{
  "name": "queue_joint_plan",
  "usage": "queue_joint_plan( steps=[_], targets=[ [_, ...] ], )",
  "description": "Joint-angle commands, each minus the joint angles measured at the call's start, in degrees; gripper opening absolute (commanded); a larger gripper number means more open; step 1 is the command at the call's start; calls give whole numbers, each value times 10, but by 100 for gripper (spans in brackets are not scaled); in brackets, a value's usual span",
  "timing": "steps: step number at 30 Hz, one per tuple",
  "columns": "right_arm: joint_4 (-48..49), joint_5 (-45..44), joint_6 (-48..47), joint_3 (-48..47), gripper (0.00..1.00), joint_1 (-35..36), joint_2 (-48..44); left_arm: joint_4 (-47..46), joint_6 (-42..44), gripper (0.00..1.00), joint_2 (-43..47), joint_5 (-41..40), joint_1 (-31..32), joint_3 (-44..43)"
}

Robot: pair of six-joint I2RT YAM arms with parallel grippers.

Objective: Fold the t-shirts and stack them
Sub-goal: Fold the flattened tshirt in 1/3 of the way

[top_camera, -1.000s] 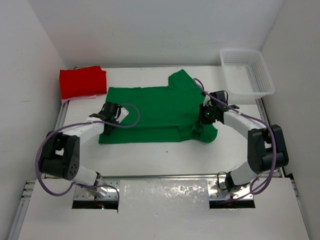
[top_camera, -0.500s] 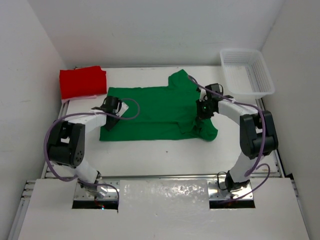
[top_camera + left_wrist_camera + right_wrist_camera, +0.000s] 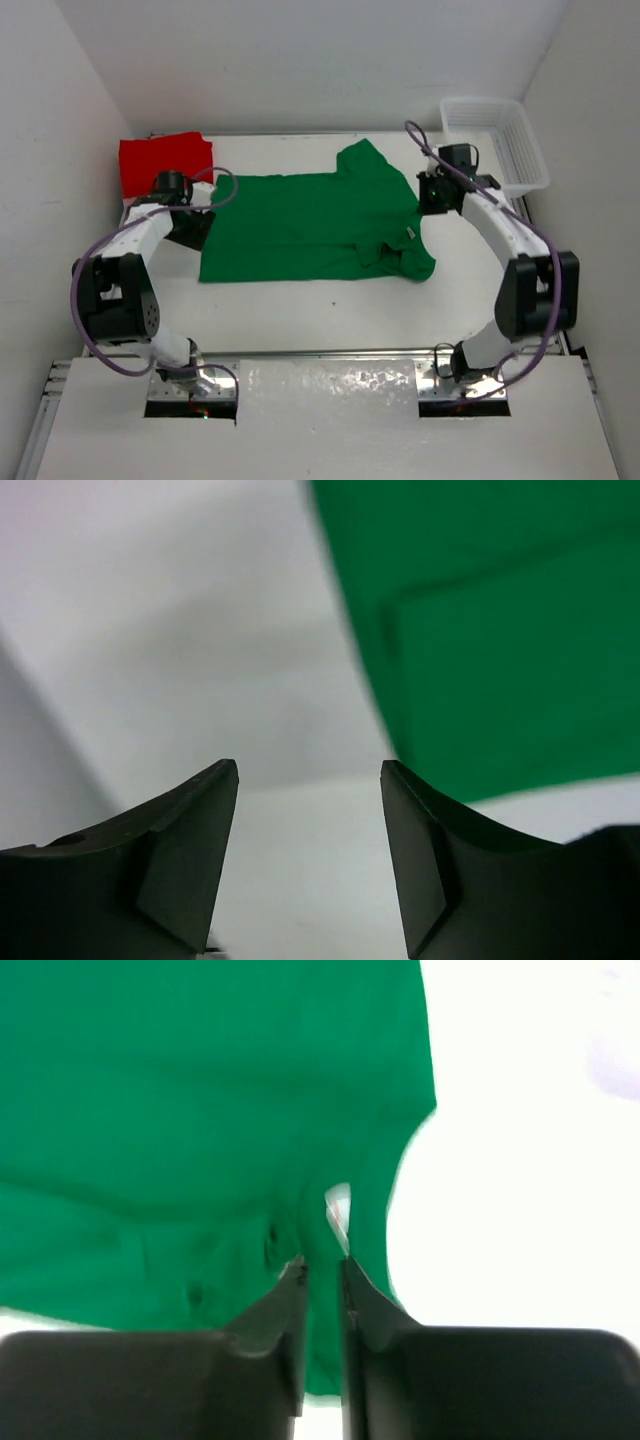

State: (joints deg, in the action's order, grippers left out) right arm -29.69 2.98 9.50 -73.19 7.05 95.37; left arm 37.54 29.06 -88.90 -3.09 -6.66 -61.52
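Both claws have drawn back outward off the green shirt [image 3: 310, 225], which lies flat between them. Red shirt [image 3: 165, 165] sits folded just beyond left claw [image 3: 308, 765]: jaws wide, empty. Right claw [image 3: 320, 1263]: narrow gap, nothing held, green shirt just ahead.

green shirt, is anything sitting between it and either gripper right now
Nothing visible. The left gripper hangs open over the table just left of the green shirt; the right gripper hovers over its right edge. The red shirt and the basket lie off to the sides, not in between.
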Motion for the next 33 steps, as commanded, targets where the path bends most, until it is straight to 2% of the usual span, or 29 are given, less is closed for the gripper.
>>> queue_joint_plan(
  steps=[1,2,3,6,9,13,18,22,23,25,26,27,29,33],
  targets=[
    [-33,12,12,134,11,-5,-99,64,-22,58,19,115,7,58],
    [-14,25,14,163,12,-5,-130,56,-26,58,11,108,7,63],
    [-1,41,13,214,25,-3,-144,51,-35,58,-5,105,7,74],
    [43,63,5,296,43,-1,-192,35,-49,58,-34,100,8,78],
    [81,65,3,334,49,-1,-212,6,-55,58,-51,89,8,83],
    [114,76,-1,345,48,-1,-180,-10,-63,58,-72,103,7,86],
    [130,64,-4,338,46,-2,-138,-20,-66,57,-77,113,7,97],
    [147,86,-2,339,41,-1,-124,-19,-65,50,-83,128,7,89],
    [152,88,1,338,37,-1,-121,-19,-66,40,-88,130,7,84],
    [162,82,3,336,27,-3,-107,-18,-66,26,-99,135,7,79],
    [164,79,10,330,13,-9,-104,-19,-66,4,-103,135,7,76],
    [162,78,13,324,7,-16,-100,-18,-66,0,-107,134,8,74],
    [154,85,26,309,0,-43,-101,-15,-61,0,-111,122,7,74],
    [147,99,39,293,0,-69,-97,-35,-54,0,-92,66,7,93]
  ],
)
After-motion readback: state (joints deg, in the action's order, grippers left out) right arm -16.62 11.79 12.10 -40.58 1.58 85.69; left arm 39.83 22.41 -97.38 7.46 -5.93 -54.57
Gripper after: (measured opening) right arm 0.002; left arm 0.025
